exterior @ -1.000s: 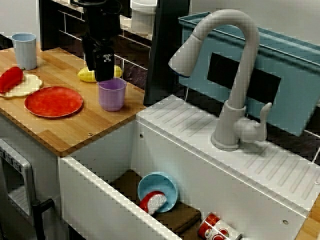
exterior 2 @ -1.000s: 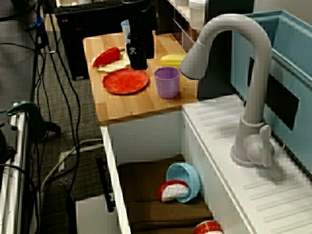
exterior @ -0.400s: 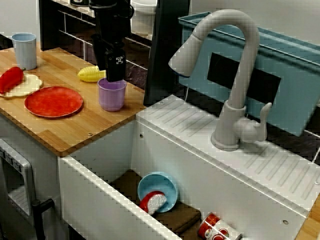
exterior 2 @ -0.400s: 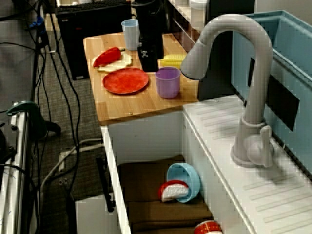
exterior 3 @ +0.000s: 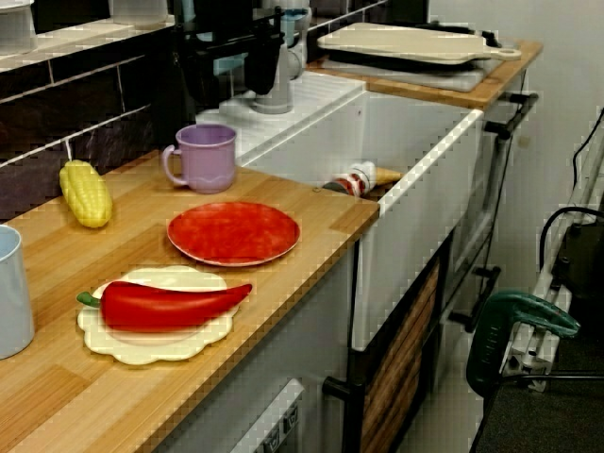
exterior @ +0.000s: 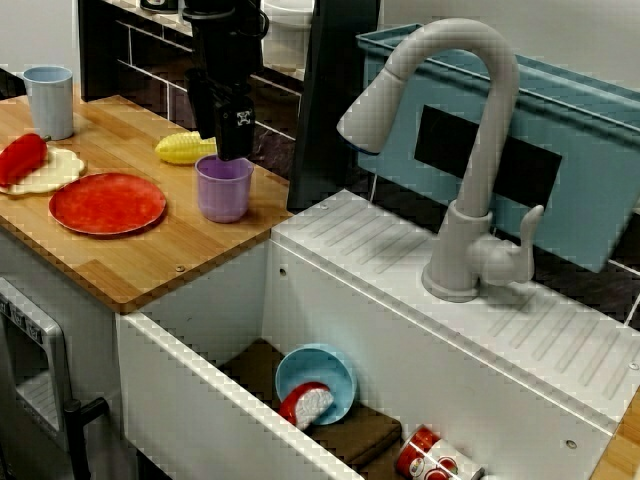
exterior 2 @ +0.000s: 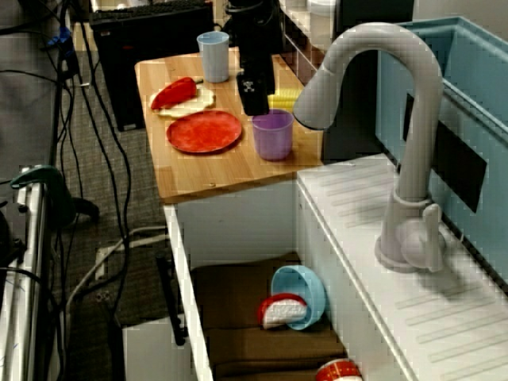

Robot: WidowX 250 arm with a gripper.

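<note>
My black gripper (exterior: 234,155) hangs straight down over the back rim of a purple mug (exterior: 223,190) on the wooden counter (exterior: 150,260). In the high view along the counter the gripper (exterior 2: 255,111) stands just behind and left of the mug (exterior 2: 273,135), its tip level with the rim. Its fingers are apart, with a gap between them, and nothing shows in them. A yellow corn cob (exterior: 180,148) lies just behind it. In the low counter view the mug (exterior 3: 206,160) and the corn (exterior 3: 85,193) show; the gripper is a dark shape behind the mug.
A red plate (exterior: 107,202) lies left of the mug. Further left are a red pepper (exterior: 20,158) on a cream plate and a light blue cup (exterior: 50,100). To the right stand the white sink (exterior: 200,370) holding a blue bowl (exterior: 315,385), and a tall faucet (exterior: 470,150).
The gripper has moved a short way right, from just left of the mug to over its rim, most of it in the first half second. Nothing else has shifted.
</note>
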